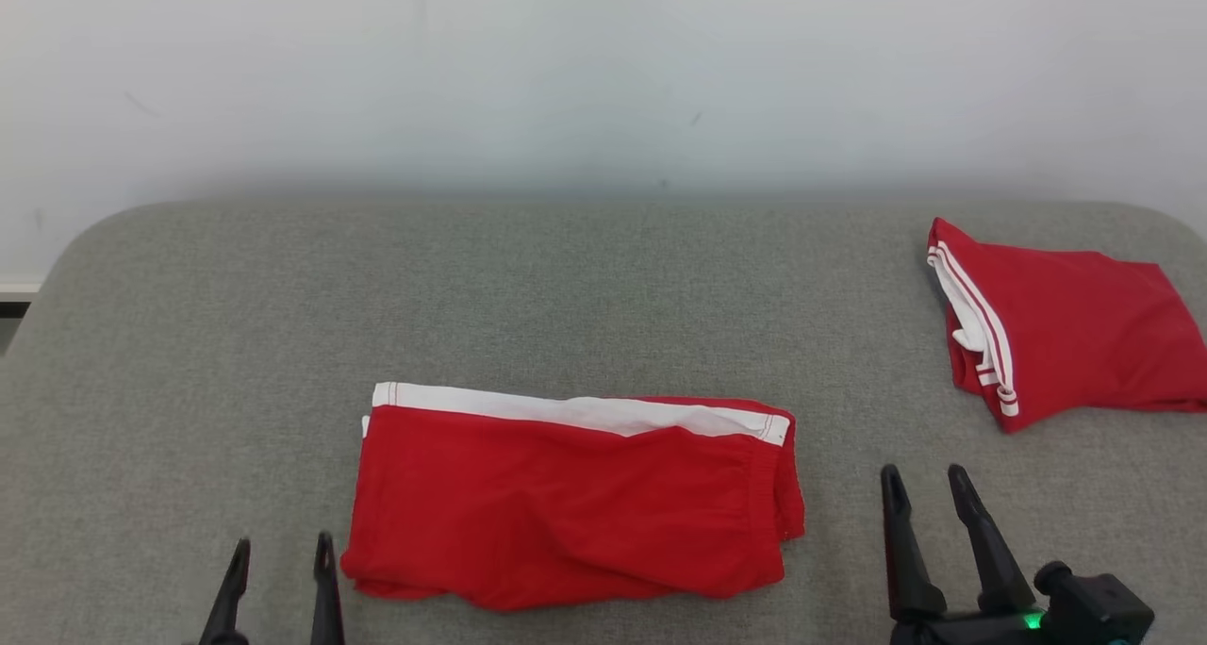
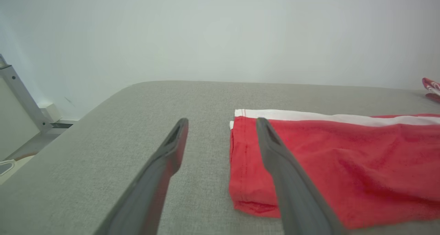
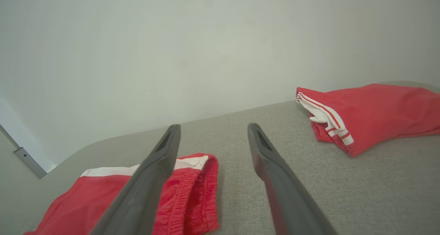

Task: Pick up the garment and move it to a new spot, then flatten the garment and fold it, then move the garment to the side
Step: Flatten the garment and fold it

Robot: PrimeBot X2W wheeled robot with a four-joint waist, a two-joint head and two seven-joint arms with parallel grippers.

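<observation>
A red garment (image 1: 575, 499) with a white stripe along its far edge lies folded flat on the grey cushioned surface (image 1: 585, 296), near the front middle. In the left wrist view the garment (image 2: 337, 169) lies to the right of the fingers. In the right wrist view its elastic waistband end (image 3: 192, 193) lies at lower left. My left gripper (image 1: 280, 555) stands open just left of the garment's near corner, holding nothing. My right gripper (image 1: 927, 489) stands open to the garment's right, apart from it.
A second folded red garment (image 1: 1056, 324) with white stripes lies at the far right of the surface, also in the right wrist view (image 3: 371, 111). A pale wall (image 1: 603, 70) rises behind. The surface's rounded left edge (image 2: 103, 101) drops toward a metal frame.
</observation>
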